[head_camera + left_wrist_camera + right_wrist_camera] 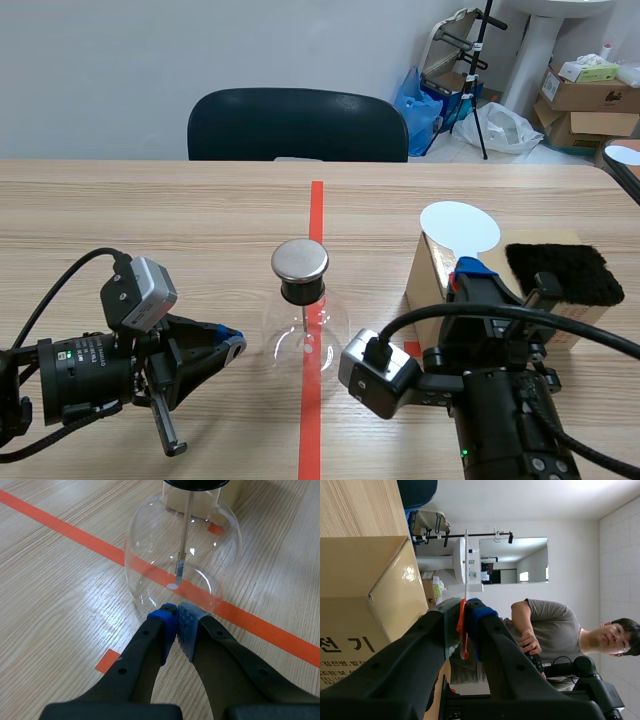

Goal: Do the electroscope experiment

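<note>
Right claw [470,268] clamped on a white disc [458,226]; left claw [176,615] pinched empty just beside the glass electroscope [183,550].

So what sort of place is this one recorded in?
Probably an office or lab back room: a wooden table with a chair behind it, cardboard boxes in the corner and a washbasin.

My table [150,210] is of light wood. Just behind its far edge stands a dark chair [297,125], in front of a plain pale wall [200,50]. In the far corner on my right I see a blue bag [415,95], a white bag [505,128], a black stand [480,70], a white sink column [530,50] and boxes [590,100]. My right wrist view shows a mirror [512,560] and a person [555,630] in a grey shirt.
</note>
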Controlling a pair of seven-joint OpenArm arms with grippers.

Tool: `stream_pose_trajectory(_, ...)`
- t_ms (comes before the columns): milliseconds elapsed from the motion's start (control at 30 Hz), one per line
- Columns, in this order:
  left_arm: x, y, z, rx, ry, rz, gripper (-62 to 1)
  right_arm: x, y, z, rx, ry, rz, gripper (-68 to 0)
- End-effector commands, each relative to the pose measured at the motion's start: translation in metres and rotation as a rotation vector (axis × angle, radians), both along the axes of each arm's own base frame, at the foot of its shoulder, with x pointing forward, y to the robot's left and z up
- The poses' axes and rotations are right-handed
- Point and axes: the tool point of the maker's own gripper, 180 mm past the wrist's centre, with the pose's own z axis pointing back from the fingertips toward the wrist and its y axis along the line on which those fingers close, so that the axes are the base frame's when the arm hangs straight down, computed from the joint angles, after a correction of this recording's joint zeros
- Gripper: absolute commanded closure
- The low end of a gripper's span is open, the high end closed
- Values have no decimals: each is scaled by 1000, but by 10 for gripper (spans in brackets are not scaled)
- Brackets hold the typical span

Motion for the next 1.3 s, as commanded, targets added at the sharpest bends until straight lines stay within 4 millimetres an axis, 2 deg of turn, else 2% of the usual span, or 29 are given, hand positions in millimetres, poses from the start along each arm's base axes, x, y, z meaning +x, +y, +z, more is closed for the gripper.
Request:
stream_pose_trajectory(0,7,-2,12,-32,-35,5,-31,4,2,14,5,-44,17,-10)
stream_pose_trajectory(333,7,-2,12,-32,-35,5,-31,-2,35,14,-12,-52,204,-10)
stream_pose_trajectory(800,7,-2,13,-32,-35,5,-31,-26,88,14,-42,-64,525,-10)
stream_pose_trajectory(967,7,-2,13,-32,-35,5,-31,-32,97,14,-48,-67,588,-10)
stream_pose_trajectory(1267,7,-2,13,-32,-35,5,-31,-33,99,14,-49,-67,600,-10)
